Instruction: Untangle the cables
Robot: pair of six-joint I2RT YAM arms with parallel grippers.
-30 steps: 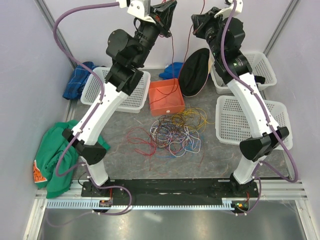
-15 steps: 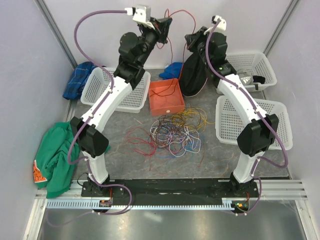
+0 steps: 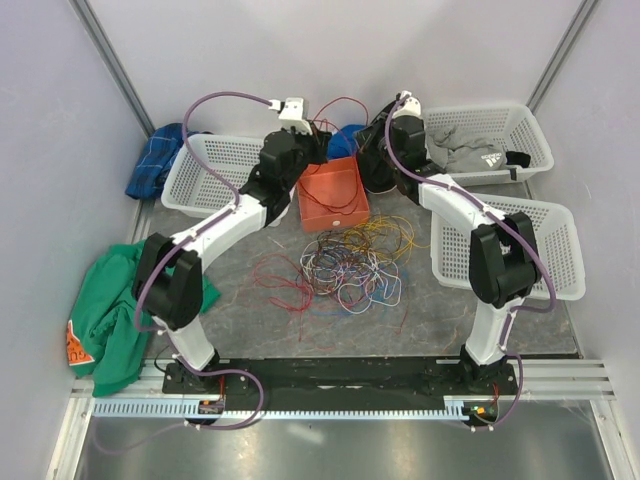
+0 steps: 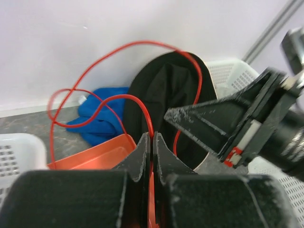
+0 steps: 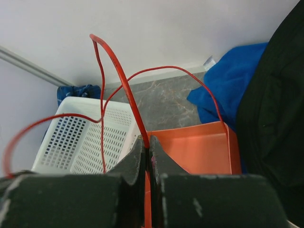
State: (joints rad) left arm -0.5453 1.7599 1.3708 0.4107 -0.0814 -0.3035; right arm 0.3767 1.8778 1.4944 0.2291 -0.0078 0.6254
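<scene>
Top external view: untangling is only just beginning

Both arms are pinching one red cable (image 3: pixel 340 100) in fully closed jaws, the left gripper (image 4: pixel 152 142) and right gripper (image 5: pixel 147 145) holding it just above the orange bin (image 3: pixel 305 205). The other cables (image 3: pixel 355 262) are lying knotted on the table (image 3: pixel 240 330), so nearly everything is remaining, I judge.

This is a robotics lab cell. Plain pale walls (image 3: pixel 60 150) box in a grey worktop (image 3: pixel 260 335), with aluminium framing (image 3: pixel 105 50) and two robot arms (image 3: pixel 215 230) bolted to a black base plate (image 3: pixel 340 372).
</scene>
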